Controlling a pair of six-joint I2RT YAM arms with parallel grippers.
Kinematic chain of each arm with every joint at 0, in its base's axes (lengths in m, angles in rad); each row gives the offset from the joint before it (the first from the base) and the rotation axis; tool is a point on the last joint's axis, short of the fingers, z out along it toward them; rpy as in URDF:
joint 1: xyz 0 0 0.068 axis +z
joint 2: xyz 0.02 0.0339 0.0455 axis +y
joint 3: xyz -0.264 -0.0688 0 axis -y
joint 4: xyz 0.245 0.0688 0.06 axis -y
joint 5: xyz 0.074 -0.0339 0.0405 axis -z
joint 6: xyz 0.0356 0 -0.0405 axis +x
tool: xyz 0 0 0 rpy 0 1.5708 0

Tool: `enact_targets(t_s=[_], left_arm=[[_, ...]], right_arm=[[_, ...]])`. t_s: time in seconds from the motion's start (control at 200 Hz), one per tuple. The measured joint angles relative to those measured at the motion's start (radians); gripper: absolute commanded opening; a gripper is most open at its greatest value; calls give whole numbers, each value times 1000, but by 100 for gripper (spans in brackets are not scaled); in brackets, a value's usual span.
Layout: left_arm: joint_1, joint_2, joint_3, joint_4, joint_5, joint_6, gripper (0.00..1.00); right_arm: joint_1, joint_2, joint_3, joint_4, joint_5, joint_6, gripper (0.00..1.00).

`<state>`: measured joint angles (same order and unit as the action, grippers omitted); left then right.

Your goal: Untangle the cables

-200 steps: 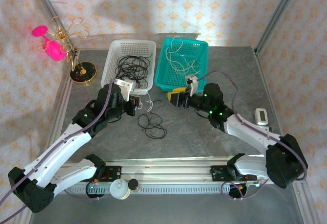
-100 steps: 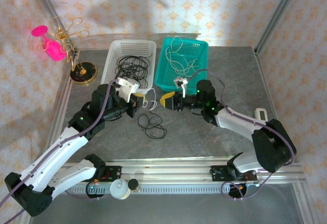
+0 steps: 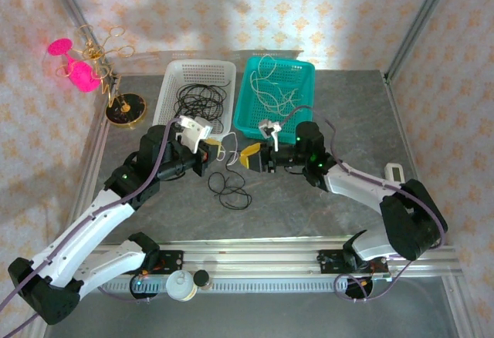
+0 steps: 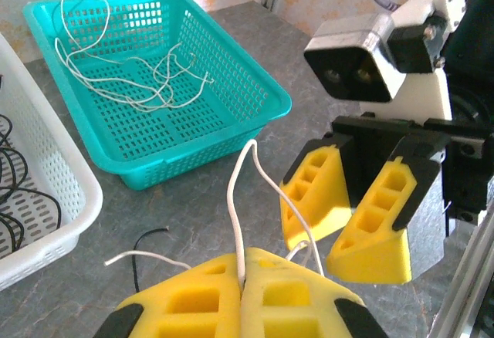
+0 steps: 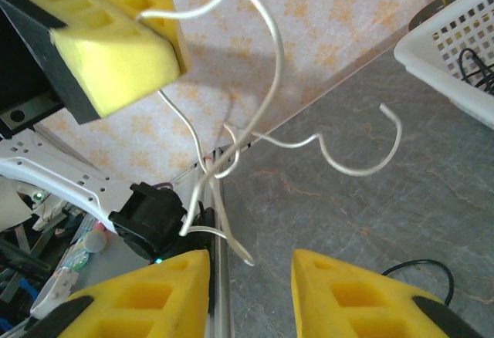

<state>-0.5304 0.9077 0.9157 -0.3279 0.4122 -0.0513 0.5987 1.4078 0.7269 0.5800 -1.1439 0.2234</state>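
Note:
The whitish cable [image 4: 238,191] rises out of my left gripper [image 4: 245,280], which is shut on it. Its curly loops [image 5: 270,91] hang in the air between the two grippers [image 3: 225,151]. My right gripper [image 5: 251,295] faces the left one [image 5: 108,29] from close by. It stands open, with a loose end of the whitish cable dangling just above the gap and not pinched. From the left wrist view the right gripper [image 4: 347,222] sits a little to the right of the cable. The black cable [image 3: 230,187] lies coiled on the table below them, one end showing [image 4: 150,234].
A white basket [image 3: 166,99] holding black cords and a teal basket [image 3: 248,83] holding whitish cords stand just behind the grippers. A gold stand [image 3: 123,110] with pink pieces is at the far left. A small white device [image 3: 395,174] lies at the right.
My right gripper has moved left, up close to the left gripper, and its jaws have narrowed. The left gripper stays shut on the whitish cable and has risen a little.

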Motion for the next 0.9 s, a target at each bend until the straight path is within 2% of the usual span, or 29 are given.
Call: enact_targets(t_s=[0.25,0.691,0.771,0.901], left_arm=[[0,0,2,3,0,0,0],[0,0,2,3,19,-3,0],[0,0,2,3,23,-3,0],[0,0,2,4,26,-3,0]], right_arm=[[18,35,3,1,-5,-14,22],[19,46,22,49,20,3,24],[19,50,30,57,23,8,19],[19,61,48,65,41,21,3]])
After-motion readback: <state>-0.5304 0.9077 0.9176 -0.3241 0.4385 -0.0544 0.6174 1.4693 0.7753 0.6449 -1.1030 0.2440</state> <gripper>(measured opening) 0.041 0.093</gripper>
